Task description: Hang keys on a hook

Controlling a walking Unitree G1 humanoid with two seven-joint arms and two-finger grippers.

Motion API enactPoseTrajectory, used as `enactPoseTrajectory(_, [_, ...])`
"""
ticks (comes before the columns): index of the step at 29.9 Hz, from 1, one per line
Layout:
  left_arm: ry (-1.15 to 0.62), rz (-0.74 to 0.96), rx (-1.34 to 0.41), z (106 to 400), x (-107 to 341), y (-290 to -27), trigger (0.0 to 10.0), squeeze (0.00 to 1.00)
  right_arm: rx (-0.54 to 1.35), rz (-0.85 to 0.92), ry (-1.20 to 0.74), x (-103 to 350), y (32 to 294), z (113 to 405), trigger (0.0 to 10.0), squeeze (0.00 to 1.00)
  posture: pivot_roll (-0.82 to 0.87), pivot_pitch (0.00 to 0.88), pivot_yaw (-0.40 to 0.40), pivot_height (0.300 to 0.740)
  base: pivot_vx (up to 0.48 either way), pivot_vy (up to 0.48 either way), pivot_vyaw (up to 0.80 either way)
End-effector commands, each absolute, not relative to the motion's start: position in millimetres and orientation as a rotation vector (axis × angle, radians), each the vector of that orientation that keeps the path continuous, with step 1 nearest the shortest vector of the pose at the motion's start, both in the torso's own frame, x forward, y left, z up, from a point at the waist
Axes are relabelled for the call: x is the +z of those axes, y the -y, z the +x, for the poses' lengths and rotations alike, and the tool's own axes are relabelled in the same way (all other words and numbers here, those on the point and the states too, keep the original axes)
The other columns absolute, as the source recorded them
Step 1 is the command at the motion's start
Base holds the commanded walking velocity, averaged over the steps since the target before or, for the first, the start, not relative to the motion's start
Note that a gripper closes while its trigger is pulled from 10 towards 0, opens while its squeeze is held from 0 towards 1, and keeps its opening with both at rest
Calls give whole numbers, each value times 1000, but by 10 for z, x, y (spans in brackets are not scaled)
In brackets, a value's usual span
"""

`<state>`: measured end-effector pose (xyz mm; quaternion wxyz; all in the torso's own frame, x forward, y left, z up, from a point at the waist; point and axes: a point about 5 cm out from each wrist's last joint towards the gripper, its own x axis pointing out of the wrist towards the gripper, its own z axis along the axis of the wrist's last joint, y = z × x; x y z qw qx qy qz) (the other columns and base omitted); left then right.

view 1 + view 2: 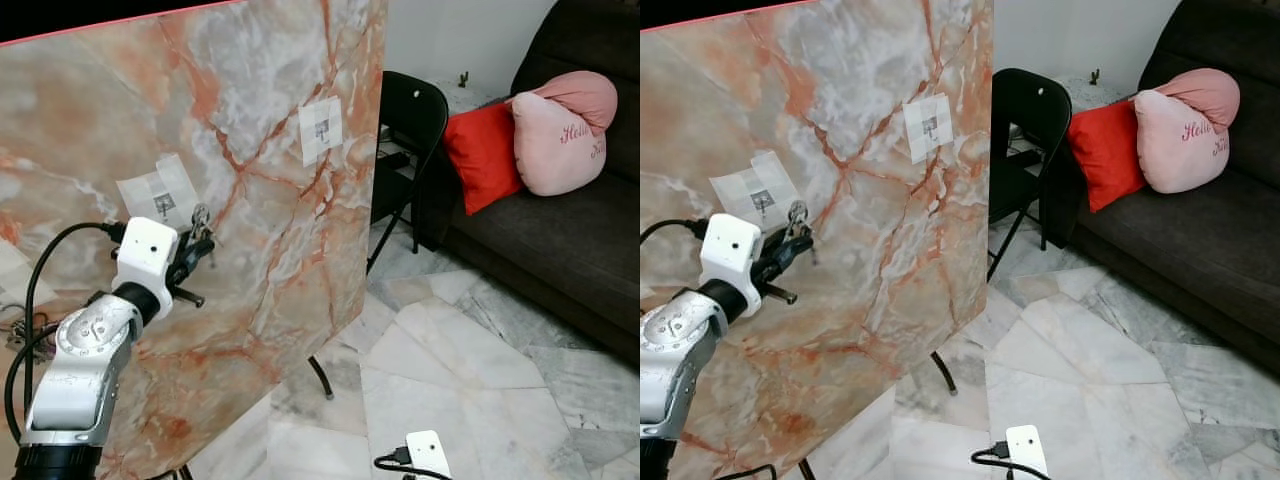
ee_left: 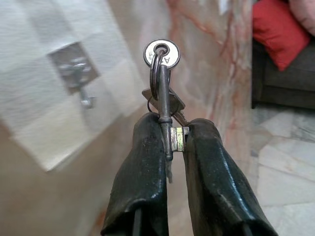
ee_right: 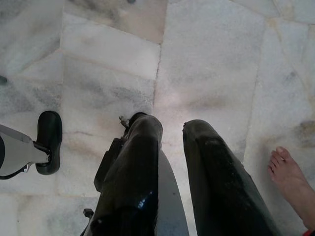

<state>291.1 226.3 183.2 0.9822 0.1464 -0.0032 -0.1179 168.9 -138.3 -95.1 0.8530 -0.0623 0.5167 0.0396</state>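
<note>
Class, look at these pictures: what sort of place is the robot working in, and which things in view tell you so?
Most likely a home living room. A dark sofa holds a red cushion and a pink one, the floor is marble tile, and a black folding chair stands behind the marble-patterned board that carries the hooks.

Marble-look board [image 1: 270, 200] on thin legs over pale tiled floor [image 1: 480, 390]; taped hook [image 1: 164, 204] at 9 o'clock, 2nd hook [image 1: 322, 128] at 12.

chair [image 1: 405, 130] behind panel [image 1: 280, 120], sofa [image 1: 560, 240] right
</note>
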Motion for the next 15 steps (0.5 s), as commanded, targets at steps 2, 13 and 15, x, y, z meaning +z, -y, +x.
enactPoseTrajectory(2, [10, 298, -210, 2904, 1871, -2325, 10000, 0, 87, -142, -1075, -941, 1376, 1712, 10000, 0, 96, 0, -38, 728, 0, 0, 0])
enactPoseTrajectory(13, [4, 295, -162, 2904, 1864, -2419, 10000, 0, 83, -147, -1075, -942, 1380, 1709, 10000, 0, 94, 0, -37, 728, 0, 0, 0])
enactPoseTrajectory(15, [-4, 292, -152, 2900, 1845, -2442, 10000, 0, 84, -147, -1075, -942, 1379, 1708, 10000, 0, 93, 0, -37, 728, 0, 0, 0])
